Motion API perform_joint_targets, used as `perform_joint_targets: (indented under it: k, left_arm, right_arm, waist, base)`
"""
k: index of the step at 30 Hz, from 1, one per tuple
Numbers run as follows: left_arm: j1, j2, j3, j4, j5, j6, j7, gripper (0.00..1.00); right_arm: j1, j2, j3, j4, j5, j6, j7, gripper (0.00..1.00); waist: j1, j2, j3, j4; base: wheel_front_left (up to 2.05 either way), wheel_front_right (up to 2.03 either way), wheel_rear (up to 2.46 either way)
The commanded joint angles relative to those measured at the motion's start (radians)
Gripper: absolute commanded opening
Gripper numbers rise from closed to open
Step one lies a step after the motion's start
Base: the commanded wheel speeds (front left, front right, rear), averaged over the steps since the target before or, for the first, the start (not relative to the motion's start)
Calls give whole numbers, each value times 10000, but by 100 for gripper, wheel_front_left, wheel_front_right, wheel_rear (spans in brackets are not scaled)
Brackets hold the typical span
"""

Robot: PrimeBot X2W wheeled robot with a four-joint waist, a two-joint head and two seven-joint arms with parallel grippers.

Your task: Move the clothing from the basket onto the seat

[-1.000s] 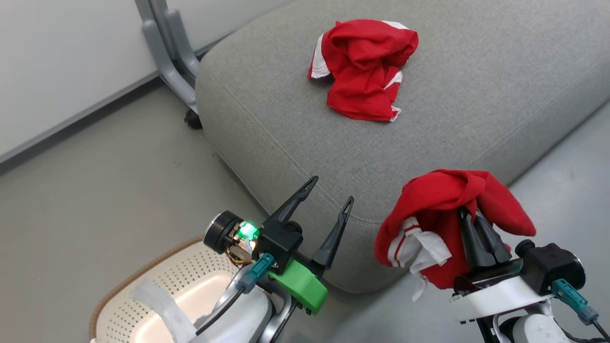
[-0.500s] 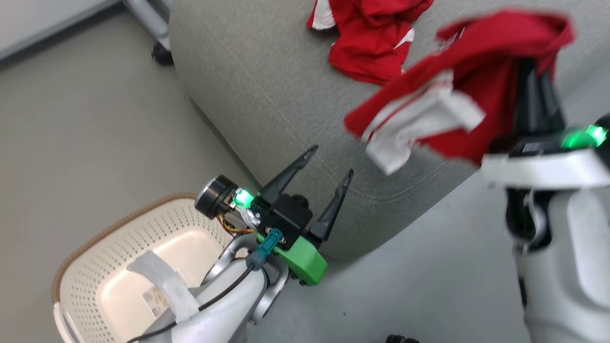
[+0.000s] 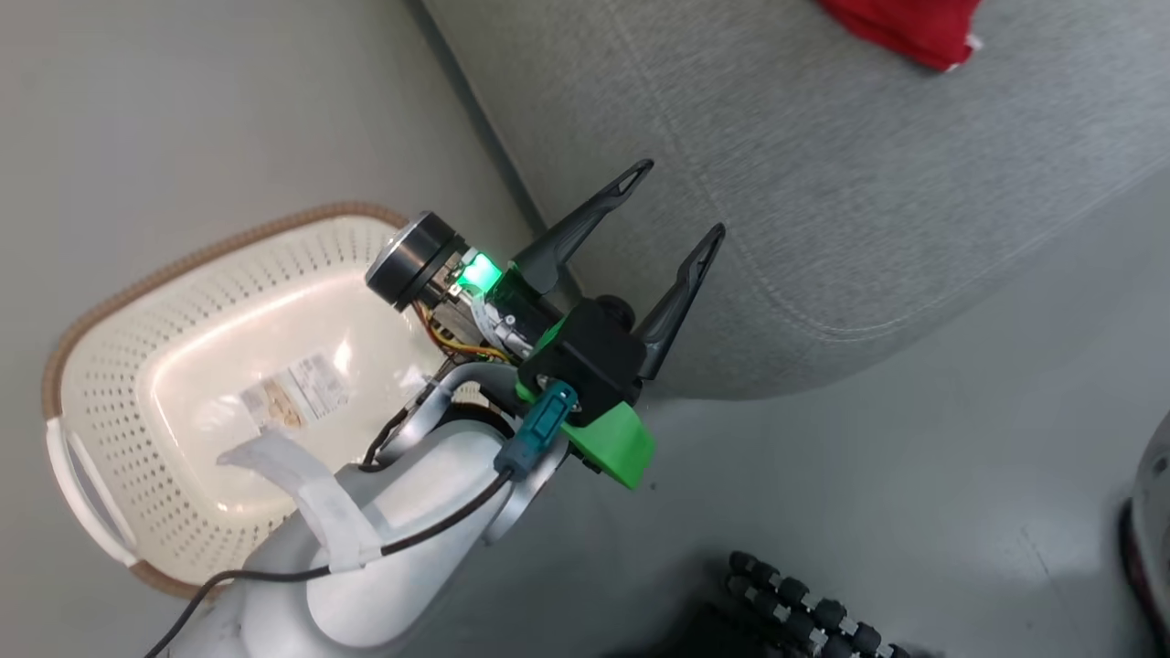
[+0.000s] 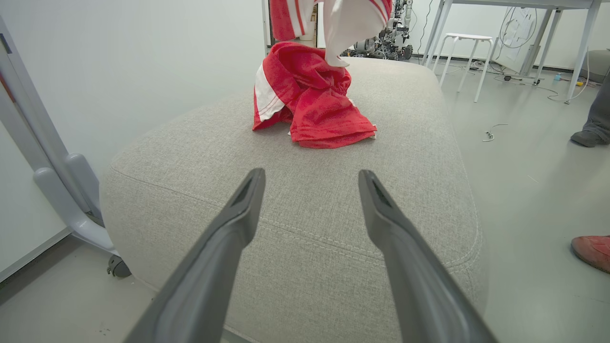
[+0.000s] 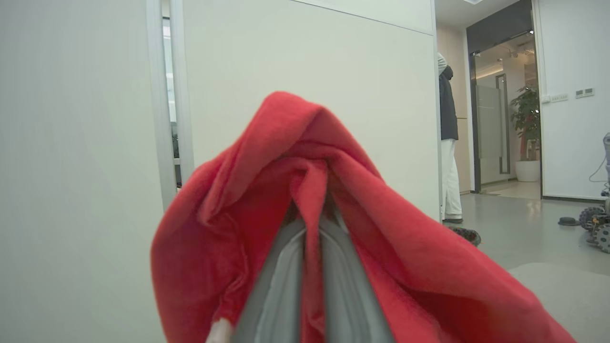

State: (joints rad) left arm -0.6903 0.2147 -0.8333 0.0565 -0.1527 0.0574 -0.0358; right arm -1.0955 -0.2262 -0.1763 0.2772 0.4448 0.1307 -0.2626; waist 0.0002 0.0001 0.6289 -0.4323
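One garment [image 4: 310, 105] lies crumpled on the seat [image 4: 305, 205]; the second garment [image 5: 381, 247] dangles above it, pinched between the right gripper's [image 5: 312, 224] pressed-together fingers. The basket [image 3: 110, 366] stands on the floor [image 3: 228, 110] beside the seat, its bare bottom showing a label [image 3: 292, 397]. The left gripper's [image 3: 678, 201] fingers are spread near the seat's edge.

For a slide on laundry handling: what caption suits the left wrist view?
Left gripper, jaws open, faces the grey seat bearing one crumpled red garment; second garment hangs above.
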Motion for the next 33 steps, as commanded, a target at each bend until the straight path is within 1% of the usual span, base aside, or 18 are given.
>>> perform_joint_targets:
  k: [1,5,8,10,12,14,15,17,18,22,27,33]
  left_arm:
    - [-266,113,20,-105,149,-2,46,100]
    - [-389,134,-44,-269,203,21,150,100]
    - [-436,127,-80,-316,220,42,156,100]
    - [-456,141,-69,-319,212,80,139,100]
    - [-459,161,-56,-295,165,98,84,100]
    - [-437,173,-57,-180,128,132,11,100]
    - [-449,174,-70,-136,158,150,-38,100]
    - [-451,198,-83,-17,214,191,-119,100]
    - [-313,109,-18,103,69,262,-271,100]
    - [144,-56,197,488,-385,413,-728,100]
    - [817,-297,685,1119,-1261,574,-1477,100]
    - [2020,-526,1541,1972,-2335,844,-2152,100]
  right_arm:
    - [-321,-114,-55,334,218,0,-30,0]
    - [-773,-529,-126,1509,358,0,-30,0]
    - [-716,-681,-21,2362,292,0,-32,0]
    - [-534,-723,-111,2932,237,-2,-32,0]
    - [-319,-635,-207,3438,111,0,-30,0]
    - [-35,-564,-94,3722,-172,-2,-32,0]
    - [93,-538,-145,3737,-278,-2,-32,7]
    - [421,-403,-195,3698,-453,-2,-32,41]
    - [760,-271,-328,3565,-648,-2,-30,100]
    - [1715,146,-699,2940,-1059,-2,-32,100]
    - [3229,451,-630,1984,-1441,-2,-32,100]
    - [5281,662,244,974,-1518,-2,-32,100]
  waist:
    - [-2,-1,1623,912]
    - [-2,-1,2050,1054]
    - [-2,-1,2226,1162]
    - [-2,-1,2281,1207]
    - [-2,-1,2275,1243]
    - [-2,-1,2138,1308]
    - [-2,-1,2072,1335]
    - [-2,-1,1879,1375]
    - [-2,-1,1604,1418]
    - [-2,-1,799,1526]
    - [-2,-1,-549,1714]
    - [-2,-1,-2411,2117]
  base:
    - [0,0,0]
    - [0,0,0]
    - [0,0,0]
    - [0,0,0]
    - [0,0,0]
    - [0,0,0]
    - [0,0,0]
    - [0,0,0]
    - [0,0,0]
    - [0,0,0]
    - [0,0,0]
    - [0,0,0]
